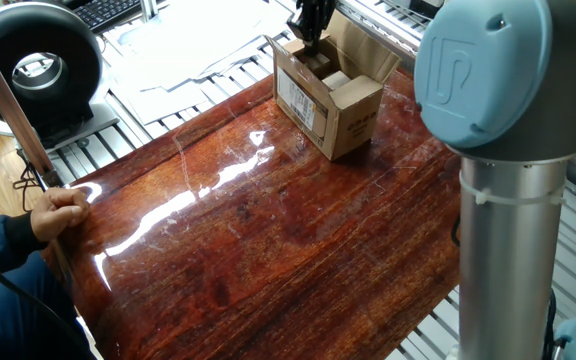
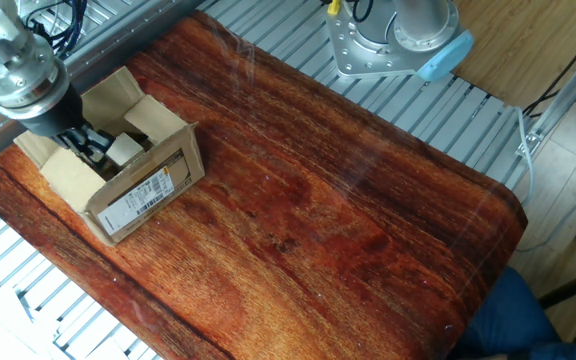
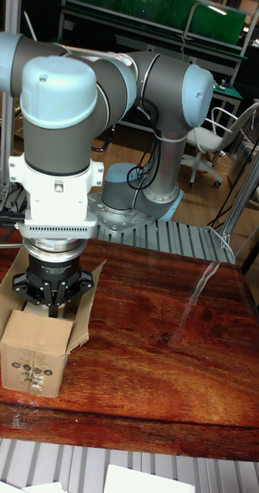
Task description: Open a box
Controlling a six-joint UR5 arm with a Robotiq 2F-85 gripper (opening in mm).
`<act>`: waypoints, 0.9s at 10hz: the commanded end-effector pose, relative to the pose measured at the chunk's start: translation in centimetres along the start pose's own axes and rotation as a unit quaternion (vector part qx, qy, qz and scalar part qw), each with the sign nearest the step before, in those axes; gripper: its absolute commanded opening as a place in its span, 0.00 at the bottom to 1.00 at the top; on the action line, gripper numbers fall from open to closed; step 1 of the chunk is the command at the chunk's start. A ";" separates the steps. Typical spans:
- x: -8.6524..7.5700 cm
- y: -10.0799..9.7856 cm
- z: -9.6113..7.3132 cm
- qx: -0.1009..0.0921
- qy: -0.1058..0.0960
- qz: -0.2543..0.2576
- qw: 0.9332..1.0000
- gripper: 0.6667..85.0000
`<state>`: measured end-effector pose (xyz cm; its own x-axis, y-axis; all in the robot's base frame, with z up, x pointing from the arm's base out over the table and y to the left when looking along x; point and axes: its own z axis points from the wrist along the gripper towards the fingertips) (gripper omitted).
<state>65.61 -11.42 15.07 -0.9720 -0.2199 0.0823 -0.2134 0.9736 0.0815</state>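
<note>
The brown cardboard box (image 1: 330, 104) stands at the far end of the wooden board, white label (image 2: 146, 192) on one side and dark printing (image 3: 31, 370) on another. Its outer flaps (image 2: 111, 92) are folded outward, and pale box-shaped objects (image 2: 126, 149) show in the opening. My gripper (image 2: 85, 146) points straight down into the open top, at the side away from the label. The fingers (image 3: 54, 302) converge to a point with no gap, and their tips sit at or just below the rim. I cannot see anything held between them.
A person's hand (image 1: 60, 211) holds a rod at the board's left edge. A black round device (image 1: 36, 62), papers and a keyboard lie beyond it. The arm's grey column (image 1: 506, 230) rises at the near right. The robot base (image 2: 386, 40) sits off the board.
</note>
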 end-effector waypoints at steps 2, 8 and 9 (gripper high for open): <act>-1.6 -0.4 -1.5 0.008 0.002 -0.005 1.000 0.00; -3.8 0.2 -3.2 0.022 0.002 -0.003 1.000 0.00; -4.0 0.1 -3.6 0.021 0.002 -0.006 1.000 0.00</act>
<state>68.98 -11.09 17.51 -0.9696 -0.2269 0.0917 -0.2245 0.9738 0.0364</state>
